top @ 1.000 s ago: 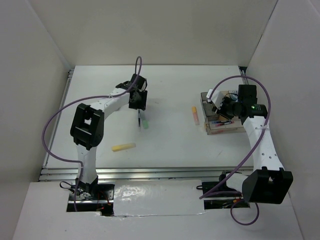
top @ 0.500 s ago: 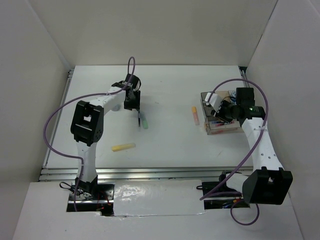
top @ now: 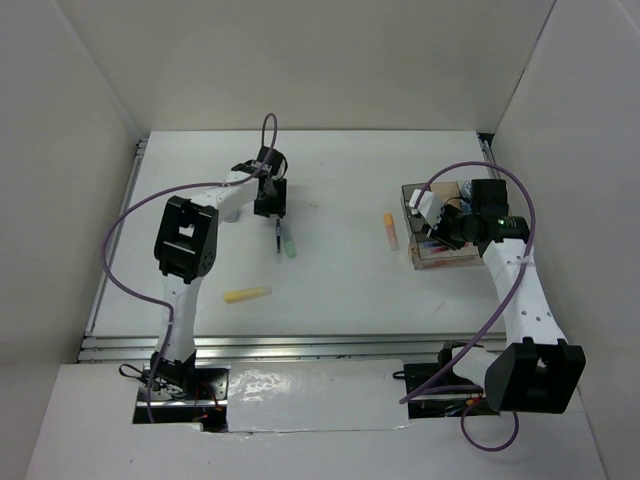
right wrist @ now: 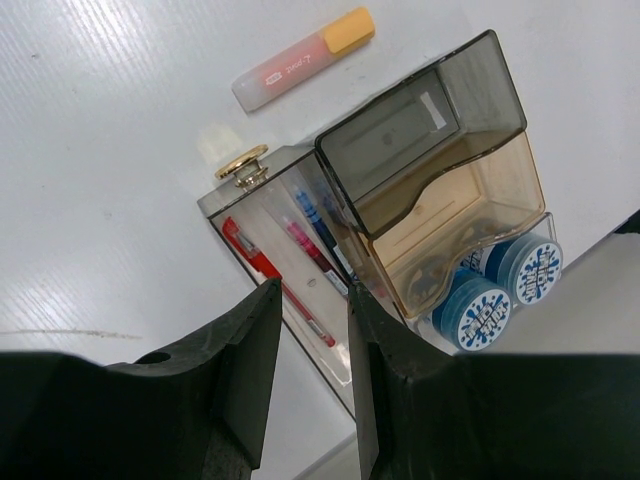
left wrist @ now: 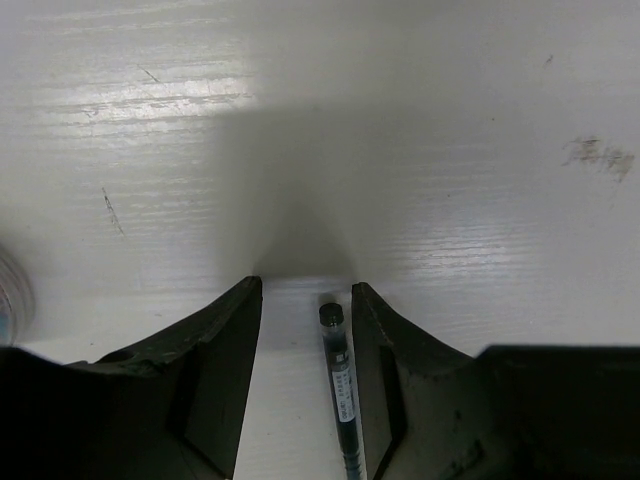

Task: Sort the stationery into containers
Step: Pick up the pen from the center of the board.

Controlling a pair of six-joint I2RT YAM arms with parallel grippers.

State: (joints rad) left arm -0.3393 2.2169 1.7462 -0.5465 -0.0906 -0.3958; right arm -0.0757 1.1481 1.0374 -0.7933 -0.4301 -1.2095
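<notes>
**A:** Starting nearest the arms, what is different from a second ago?

**B:** Nothing on the table has shifted. The stubby yellow highlighter [top: 247, 294] lies alone at near left. Beyond it, the stubby green highlighter [top: 289, 244] lies just beside the thin dark pen [left wrist: 341, 390], mid-left. It's the arms that have moved. The left arm's elbow is swung further right, and the left gripper [left wrist: 305, 290] now straddles one end of that pen. Its jaws are half spread; the pen rests on the table close to one finger, not pinched.

**A:** So a pick is in hand?

**B:** I judge so. Closing should take it, though the pen sits off-centre and may roll.

**A:** And the right?

**B:** The right gripper [right wrist: 311, 290] is slightly nearer than before. It hovers over the clear brownish-tinted rectangular plastic box [right wrist: 420, 110] at the right, jaws narrow, nothing seen between them. The box's tinted upper section stands raised. A thin red pen [right wrist: 243, 247] and round blue-patterned tape rolls [right wrist: 478, 308] already lie inside. The orange-capped highlighter [right wrist: 300, 60] lies just left of the box, not touching it.

**A:** Progress?

**B:** Partly sorted: three highlighters and this pen remain out.
</notes>
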